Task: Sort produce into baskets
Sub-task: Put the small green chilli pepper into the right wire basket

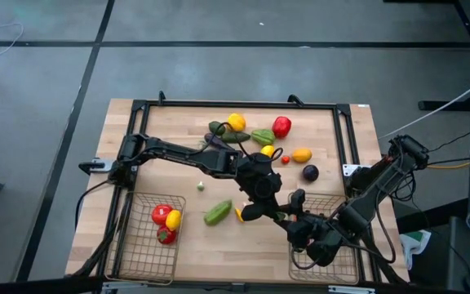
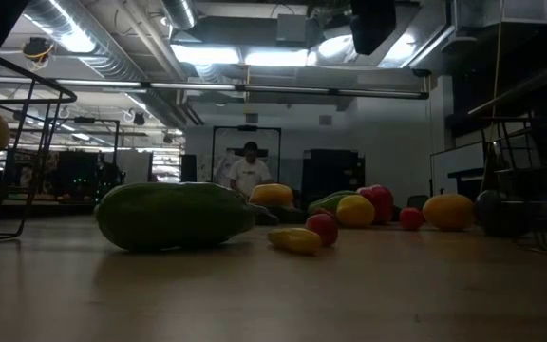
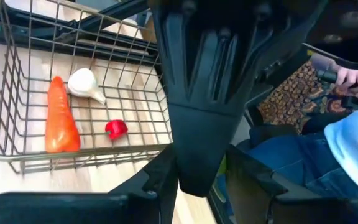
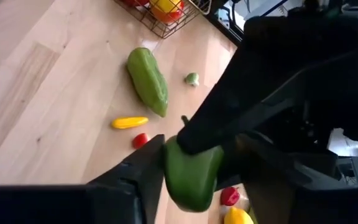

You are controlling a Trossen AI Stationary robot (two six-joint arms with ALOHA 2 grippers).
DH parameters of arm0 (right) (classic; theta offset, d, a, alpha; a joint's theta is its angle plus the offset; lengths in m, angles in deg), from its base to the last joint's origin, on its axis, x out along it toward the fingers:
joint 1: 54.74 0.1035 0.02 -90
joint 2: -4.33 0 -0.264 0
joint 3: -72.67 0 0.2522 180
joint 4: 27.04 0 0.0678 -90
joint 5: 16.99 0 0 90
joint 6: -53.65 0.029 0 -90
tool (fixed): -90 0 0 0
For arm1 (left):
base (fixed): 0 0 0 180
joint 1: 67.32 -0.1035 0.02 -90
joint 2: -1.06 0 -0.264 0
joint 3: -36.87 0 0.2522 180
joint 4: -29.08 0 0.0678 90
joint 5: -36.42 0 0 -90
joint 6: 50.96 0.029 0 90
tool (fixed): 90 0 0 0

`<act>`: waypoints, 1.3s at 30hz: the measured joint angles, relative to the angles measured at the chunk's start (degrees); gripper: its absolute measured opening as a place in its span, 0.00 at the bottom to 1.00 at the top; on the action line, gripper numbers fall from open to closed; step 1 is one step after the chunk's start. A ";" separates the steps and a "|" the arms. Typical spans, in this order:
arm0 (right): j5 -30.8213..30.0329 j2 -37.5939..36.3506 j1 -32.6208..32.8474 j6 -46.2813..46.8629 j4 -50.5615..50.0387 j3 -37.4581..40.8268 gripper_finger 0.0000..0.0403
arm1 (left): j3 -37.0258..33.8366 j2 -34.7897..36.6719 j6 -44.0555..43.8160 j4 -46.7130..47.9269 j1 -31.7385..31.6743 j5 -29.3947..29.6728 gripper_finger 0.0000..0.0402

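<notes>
Both grippers meet in mid-air over the table's near right part, by the right basket (image 1: 326, 255). A smooth green produce piece (image 4: 191, 174) sits between the fingers of my right gripper (image 4: 194, 177), and my left gripper (image 1: 277, 209) reaches onto it from the other side. The right basket (image 3: 17, 146) holds an orange carrot (image 3: 61, 118), a white garlic (image 3: 84, 84) and a small red piece (image 3: 115, 129). Red and yellow pieces (image 1: 168, 220) lie in the left basket (image 1: 141, 257). My left gripper is part open at the green piece's upper end (image 4: 188, 146), coming from the table's left. Its own dark fingers (image 4: 229, 121) hide the exact place of contact. My right gripper pinches the green piece by its sides (image 4: 169, 168) between its two fingers, from the table's right, slanting down. The piece hangs clear of the table.
A long green vegetable (image 1: 217, 213) and a small yellow piece (image 1: 239, 214) lie left of the grippers. More produce lies at the far middle: yellow (image 1: 236, 122), red (image 1: 281, 126), green (image 1: 262, 136), orange (image 1: 301, 154), purple (image 1: 310, 172). A person's hand (image 3: 353, 76) shows beyond the table.
</notes>
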 joint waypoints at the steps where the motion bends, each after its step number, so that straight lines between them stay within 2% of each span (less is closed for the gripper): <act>1: 0.07 0.00 0.00 -0.02 -0.02 0.00 0.43 | 0.00 0.00 -0.14 -0.41 0.00 -0.05 0.29; 8: 0.14 0.02 0.00 -0.11 0.00 0.04 0.30 | 0.00 0.00 -0.42 -0.98 0.01 -0.18 0.29; 14: 1.61 0.02 0.00 -0.11 0.38 0.04 0.28 | -0.02 0.00 0.57 -0.80 0.64 0.01 0.30; 23: 4.46 0.02 0.00 0.54 1.48 0.04 0.29 | -0.03 -0.02 0.90 0.02 1.05 -0.14 0.49; 27: 9.58 0.02 0.00 3.88 1.11 0.04 0.29 | -0.04 -0.02 1.27 2.41 0.70 -0.10 0.54; 32: 18.77 0.02 0.02 9.50 -0.09 0.04 0.29 | -0.07 -0.02 4.82 7.75 -0.54 0.17 0.55; 39: 29.79 0.02 0.02 21.93 -9.43 0.04 0.29 | -0.09 -0.02 6.71 12.72 -1.72 0.24 0.55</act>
